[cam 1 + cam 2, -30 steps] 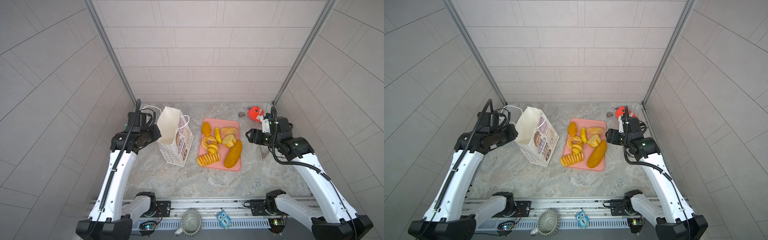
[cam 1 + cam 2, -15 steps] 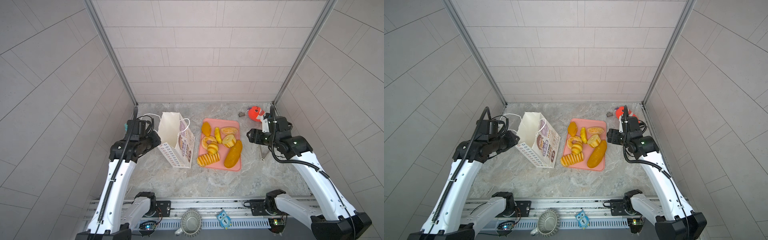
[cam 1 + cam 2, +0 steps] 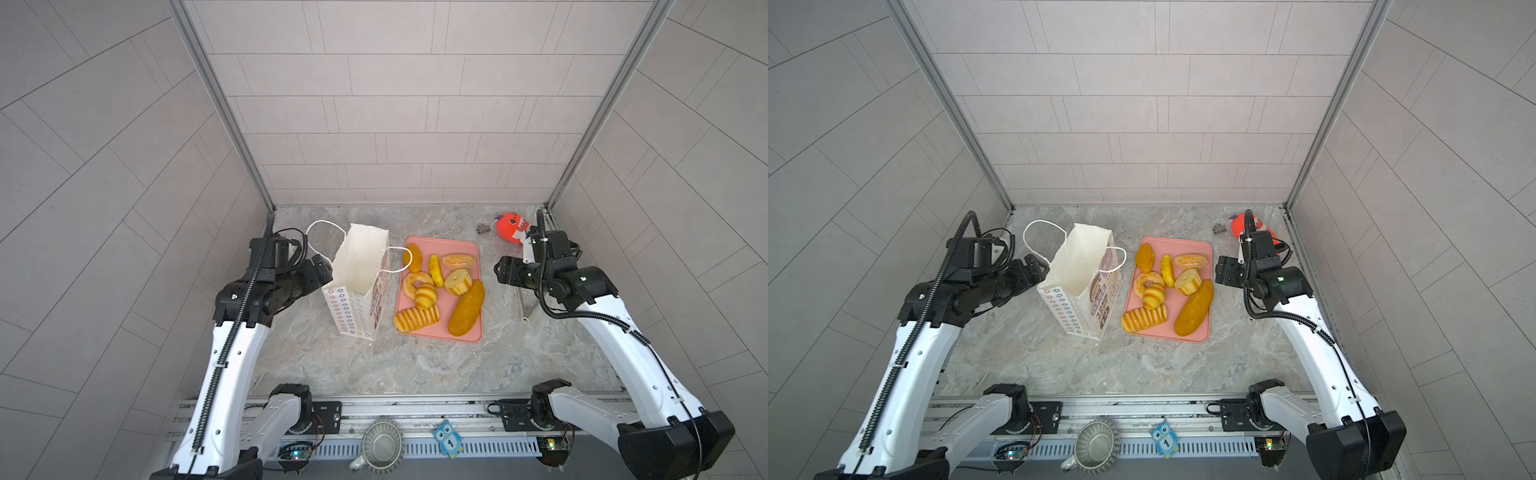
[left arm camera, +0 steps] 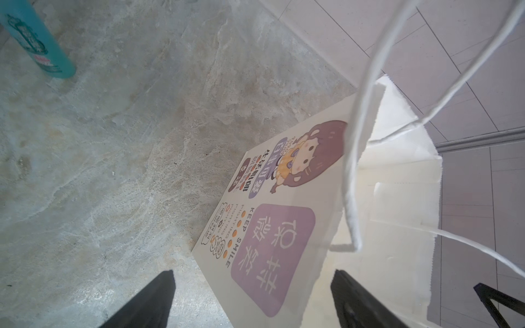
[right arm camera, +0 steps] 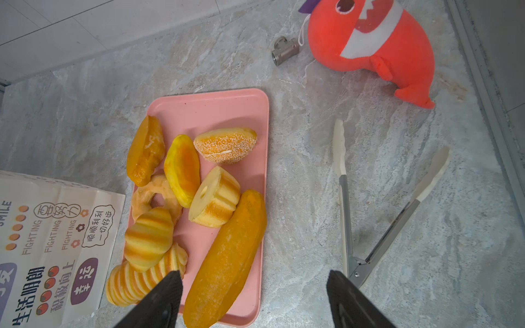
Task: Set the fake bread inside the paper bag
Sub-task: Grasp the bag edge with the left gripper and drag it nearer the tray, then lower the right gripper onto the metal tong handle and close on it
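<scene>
The white paper bag (image 3: 357, 282) (image 3: 1079, 270) stands upright and open-mouthed left of a pink tray (image 3: 453, 245) (image 5: 213, 110). Several pieces of fake bread (image 3: 436, 286) (image 3: 1167, 286) lie on the tray, among them a long loaf (image 5: 227, 255), a ridged roll (image 5: 147, 235) and a sprinkled bun (image 5: 225, 144). My left gripper (image 3: 322, 270) (image 4: 254, 272) is open at the bag's left rim. Its fingers straddle the printed wall (image 4: 284, 227) without pinching it. My right gripper (image 3: 500, 270) (image 5: 253, 274) hangs open and empty just right of the tray.
An orange-red plush fish (image 3: 510, 226) (image 5: 369, 42) and a small metal fitting (image 5: 284, 51) lie at the back right. Metal tongs (image 3: 524, 307) (image 5: 349, 227) lie right of the tray, under the right arm. A teal bottle (image 4: 34, 42) stands left of the bag.
My left gripper was shut at the bag's rim and has opened. The bag went from tilted to standing upright. The right arm has barely moved.
</scene>
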`<control>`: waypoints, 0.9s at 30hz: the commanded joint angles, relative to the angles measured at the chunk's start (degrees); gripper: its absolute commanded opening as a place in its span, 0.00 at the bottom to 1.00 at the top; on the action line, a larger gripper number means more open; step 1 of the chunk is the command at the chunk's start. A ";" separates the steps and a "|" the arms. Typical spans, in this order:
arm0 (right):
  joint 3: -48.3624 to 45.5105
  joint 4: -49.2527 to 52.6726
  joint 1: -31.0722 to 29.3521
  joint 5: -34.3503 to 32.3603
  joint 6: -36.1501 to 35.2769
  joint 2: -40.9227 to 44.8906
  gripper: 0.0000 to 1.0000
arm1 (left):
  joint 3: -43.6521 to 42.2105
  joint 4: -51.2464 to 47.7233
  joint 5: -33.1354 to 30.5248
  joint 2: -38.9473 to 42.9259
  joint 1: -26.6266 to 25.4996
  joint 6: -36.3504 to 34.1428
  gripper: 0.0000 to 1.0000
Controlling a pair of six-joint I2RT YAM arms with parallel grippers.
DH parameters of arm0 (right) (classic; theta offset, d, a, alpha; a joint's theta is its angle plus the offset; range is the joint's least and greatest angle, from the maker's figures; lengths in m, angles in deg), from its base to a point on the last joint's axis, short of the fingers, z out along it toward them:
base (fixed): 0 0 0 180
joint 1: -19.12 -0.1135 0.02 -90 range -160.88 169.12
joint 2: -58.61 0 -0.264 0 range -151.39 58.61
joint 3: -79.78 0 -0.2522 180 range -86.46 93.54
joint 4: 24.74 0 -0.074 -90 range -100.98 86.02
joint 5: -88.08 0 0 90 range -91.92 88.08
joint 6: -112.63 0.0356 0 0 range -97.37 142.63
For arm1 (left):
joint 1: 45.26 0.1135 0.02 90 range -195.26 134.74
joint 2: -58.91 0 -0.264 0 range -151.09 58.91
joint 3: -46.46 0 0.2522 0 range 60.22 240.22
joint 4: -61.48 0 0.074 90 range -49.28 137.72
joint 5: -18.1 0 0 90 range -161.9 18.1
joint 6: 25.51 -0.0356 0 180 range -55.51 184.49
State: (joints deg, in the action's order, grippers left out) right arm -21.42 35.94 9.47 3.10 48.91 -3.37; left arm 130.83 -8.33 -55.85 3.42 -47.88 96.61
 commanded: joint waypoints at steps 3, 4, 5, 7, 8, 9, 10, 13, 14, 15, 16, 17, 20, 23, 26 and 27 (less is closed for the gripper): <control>-0.23 0.02 2.38 -2.38 0.91 -1.51 0.82 | 4.03 0.03 0.87 0.82 0.33 -3.44 0.97; -0.34 0.02 3.07 -2.30 0.92 -1.81 0.82 | 4.27 -0.07 0.67 0.83 0.34 -3.77 0.98; -0.57 -0.05 3.79 -2.16 0.94 -2.16 0.82 | 4.47 -0.03 0.43 1.07 0.33 -4.08 0.99; -1.20 -0.05 5.01 -2.20 1.05 -2.60 0.82 | 4.57 -0.18 0.11 1.46 0.34 -4.68 1.00; -1.65 -0.09 5.78 -2.20 1.10 -2.71 0.82 | 4.73 -0.45 -0.06 1.55 0.33 -5.25 1.00; -2.12 -0.36 6.29 -2.25 1.05 -2.71 0.82 | 4.93 -0.83 -0.23 1.69 0.35 -5.65 1.00; -2.78 -0.52 6.93 -2.31 1.07 -2.71 0.82 | 5.18 -1.47 -0.34 1.83 0.40 -6.06 1.00; -4.65 -1.08 8.88 -2.37 0.88 -2.63 0.82 | 5.68 -2.54 -0.50 2.43 0.33 -7.66 1.00; -5.35 -1.33 9.65 -2.31 0.81 -2.63 0.82 | 5.77 -2.57 -0.27 2.87 0.37 -8.19 1.00; -6.00 -1.40 10.44 -2.06 0.79 -2.71 0.82 | 5.56 -2.65 0.05 3.30 0.33 -8.70 1.00; -6.66 -1.57 11.46 -1.54 0.94 -2.71 0.82 | 5.35 -2.51 0.67 3.83 0.36 -9.22 1.00; -7.43 -1.92 12.65 -0.48 0.96 -2.71 0.82 | 5.20 -2.56 1.18 4.40 0.36 -9.60 1.00; -9.53 -3.10 16.35 2.68 1.14 -2.48 0.83 | 3.52 -2.24 2.74 6.32 0.40 -10.44 1.00; -10.52 -3.51 17.98 2.44 1.02 -2.45 0.86 | 1.22 -1.79 3.19 8.29 0.40 -10.67 1.00; -11.27 -4.19 18.00 0.91 0.57 -2.51 0.90 | -0.90 -1.66 3.40 9.40 0.35 -10.61 1.00; -11.67 -4.66 18.00 0.51 0.44 -2.69 0.91 | -1.46 -1.69 3.37 9.68 0.38 -10.51 1.00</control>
State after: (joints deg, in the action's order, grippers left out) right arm -32.64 32.53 27.39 4.67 49.57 -6.01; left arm 130.94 -9.62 -53.18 12.71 -47.90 87.08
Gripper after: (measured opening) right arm 0.902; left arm 0.998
